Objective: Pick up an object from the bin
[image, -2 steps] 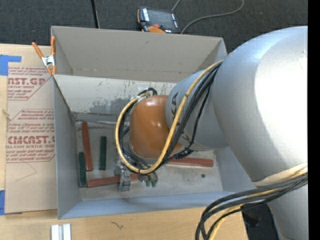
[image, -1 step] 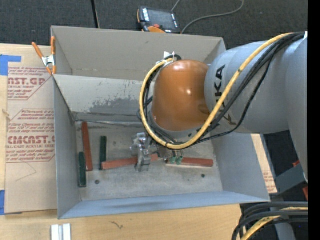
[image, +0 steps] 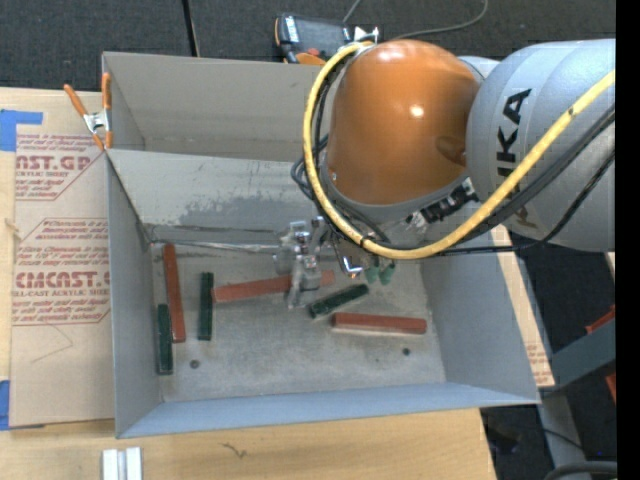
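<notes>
My gripper [image: 301, 260] hangs low in the middle of the bin, under the arm's orange dome. Its tip comes down onto the right part of a red-brown stick [image: 250, 290] that lies flat and nearly crosswise on the bin floor. Just to the right, a short dark green stick [image: 338, 301] lies slanted, close beside the gripper. A second red-brown stick [image: 379, 323] rests flat a little further to the right and nearer the front wall.
By the left wall lie a long red-brown stick [image: 173, 293], a dark green stick [image: 205, 306] beside it and another dark green stick [image: 163, 339] nearer the front. The arm and its yellow cable cover the bin's back right.
</notes>
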Robot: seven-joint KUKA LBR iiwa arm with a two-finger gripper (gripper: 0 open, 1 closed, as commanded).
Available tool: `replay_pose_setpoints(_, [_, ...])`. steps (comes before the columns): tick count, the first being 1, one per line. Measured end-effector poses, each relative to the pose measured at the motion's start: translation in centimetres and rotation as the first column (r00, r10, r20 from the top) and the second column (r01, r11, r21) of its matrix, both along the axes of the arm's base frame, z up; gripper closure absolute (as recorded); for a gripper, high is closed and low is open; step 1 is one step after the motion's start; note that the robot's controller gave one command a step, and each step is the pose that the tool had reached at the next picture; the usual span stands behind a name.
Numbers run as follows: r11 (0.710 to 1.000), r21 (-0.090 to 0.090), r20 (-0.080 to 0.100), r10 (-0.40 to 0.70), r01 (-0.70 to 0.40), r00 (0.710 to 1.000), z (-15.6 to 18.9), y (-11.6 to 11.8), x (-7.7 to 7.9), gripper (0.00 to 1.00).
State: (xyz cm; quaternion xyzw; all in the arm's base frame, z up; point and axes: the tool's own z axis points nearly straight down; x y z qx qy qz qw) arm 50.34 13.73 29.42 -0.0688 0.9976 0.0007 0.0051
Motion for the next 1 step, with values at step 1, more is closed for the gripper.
replay_pose_setpoints(1, [0.992,0.000,-0.002,0.126,-0.126,0.992,3.33,3.14,4.34,1.00])
